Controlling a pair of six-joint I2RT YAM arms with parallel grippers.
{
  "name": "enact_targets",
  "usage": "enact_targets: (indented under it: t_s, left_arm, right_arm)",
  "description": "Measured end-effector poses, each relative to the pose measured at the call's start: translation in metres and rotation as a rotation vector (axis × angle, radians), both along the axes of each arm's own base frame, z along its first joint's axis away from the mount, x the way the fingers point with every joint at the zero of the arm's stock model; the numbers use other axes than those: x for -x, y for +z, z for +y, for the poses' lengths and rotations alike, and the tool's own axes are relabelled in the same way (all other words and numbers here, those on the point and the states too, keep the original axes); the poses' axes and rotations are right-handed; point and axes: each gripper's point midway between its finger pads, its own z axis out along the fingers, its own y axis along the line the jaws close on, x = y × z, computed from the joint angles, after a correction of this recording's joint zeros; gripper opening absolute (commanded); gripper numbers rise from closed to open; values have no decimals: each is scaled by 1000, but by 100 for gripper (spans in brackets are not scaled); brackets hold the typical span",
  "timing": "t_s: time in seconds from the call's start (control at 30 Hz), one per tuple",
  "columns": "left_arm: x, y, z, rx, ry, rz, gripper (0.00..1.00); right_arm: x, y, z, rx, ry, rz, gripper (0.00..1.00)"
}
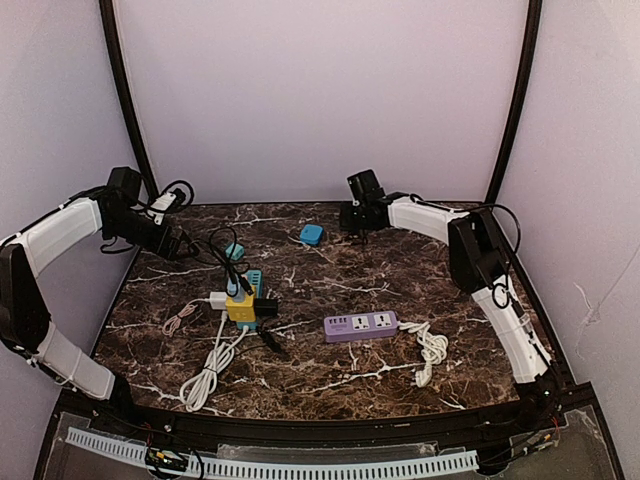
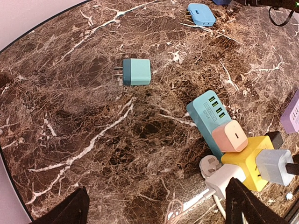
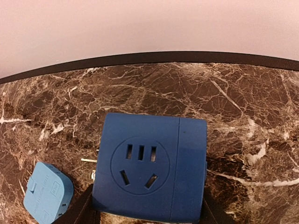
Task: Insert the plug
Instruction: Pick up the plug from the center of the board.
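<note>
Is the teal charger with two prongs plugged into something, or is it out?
Out. The teal charger lies alone on the table, both prongs bare, touching no socket.

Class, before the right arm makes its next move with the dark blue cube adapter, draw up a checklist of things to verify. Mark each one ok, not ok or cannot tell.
1. The right pincer has a finger on each side of the dark blue cube adapter: ok.
2. The grip on the cube is firm: cannot tell.
3. The cube's prongs are straight: cannot tell, hidden.
4. The light blue charger lies apart from the cube: ok.
5. The left pincer is open and empty: ok.
6. The purple power strip has free sockets: ok.
</note>
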Motion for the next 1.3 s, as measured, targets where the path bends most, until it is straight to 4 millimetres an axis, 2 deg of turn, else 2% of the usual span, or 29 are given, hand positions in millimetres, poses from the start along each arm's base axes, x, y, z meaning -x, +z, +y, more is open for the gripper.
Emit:
enact_targets:
  t_s: [0.07,0.2,0.27,0.33,0.43,0.47,0.5,0.6,0.67,0.73,0.8,0.9,0.97,1.03,1.17,1.3]
  left_arm:
    - [0,0,0,0,0,0,90]
    - [0,1,0,0,-2,-1,89]
    - [2,1,0,-2,-7,0,89]
    - [5,1,-1,-4,-14,8,88]
    - [6,11,-2,0,-26,10,89]
    - [5,21,-4,6,-34,-3,90]
    - [2,34,-5,13,-43,-25,92]
    - [-9,89,-14,51,-80,-135,98]
    - [-10,132,-25,94,-119,-216,99]
    - [-5,177,-42,141,-178,-300,99]
    - [9,210,-70,187,-269,-353,99]
    - [42,236,-118,272,-430,-364,99]
    - [63,239,-142,328,-512,-328,99]
    - [75,238,-154,370,-551,-284,99]
    - [82,230,-166,405,-584,-217,99]
    - [88,218,-175,413,-619,-170,99]
  right_arm:
    - [6,0,-3,27,20,0,2]
    - [31,3,-7,109,111,-8,0]
    - [57,14,-5,162,209,-55,0]
    - [87,36,3,208,327,-149,0]
    - [147,97,34,234,539,-389,0]
    - [173,128,50,232,614,-512,0]
    - [189,148,59,232,655,-591,0]
    - [247,222,93,213,781,-871,0]
    - [272,257,104,206,820,-1007,0]
    - [292,281,110,218,844,-1113,0]
    - [306,293,116,240,858,-1182,0]
    - [326,300,127,306,877,-1261,0]
    - [338,300,135,355,892,-1298,0]
    - [350,301,144,408,899,-1335,0]
    - [363,299,159,493,903,-1375,0]
    - [368,298,167,536,905,-1392,0]
